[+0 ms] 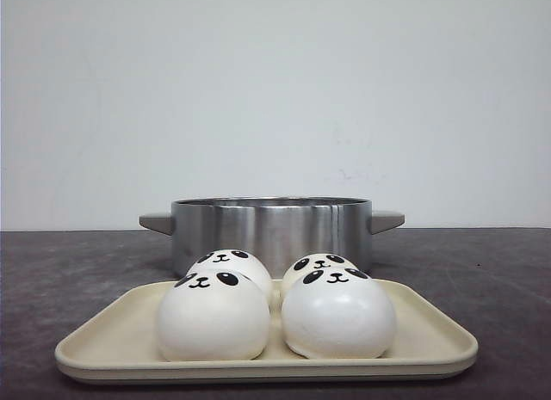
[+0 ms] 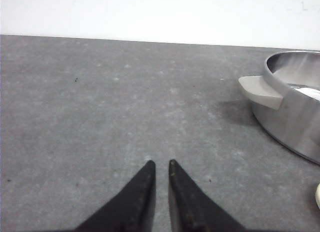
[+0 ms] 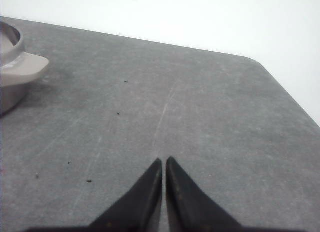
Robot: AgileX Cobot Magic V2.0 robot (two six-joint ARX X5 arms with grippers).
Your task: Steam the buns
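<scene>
From the front we are seeing the four buns (image 1: 275, 310) sitting on a cream tray (image 1: 430, 353) before a steel pot (image 1: 271, 228) on the tabletop (image 1: 491, 271). At the left wrist our left tool (image 2: 160, 164) is hovering clenched, empty. At the right wrist our right tool (image 3: 164, 161) is likewise clenched, empty

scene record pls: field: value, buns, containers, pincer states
buns: four panda-face buns on the tray, two in front, two behind
tray: cream, rectangular, nearest the camera
pot: steel, grey side handles, behind the tray, no lid, inside not visible
left pincer: shut, empty, over bare table beside the pot
right pincer: shut, empty, over bare table
table: dark grey
progress: no bun in the pot yet, as far as visible
</scene>
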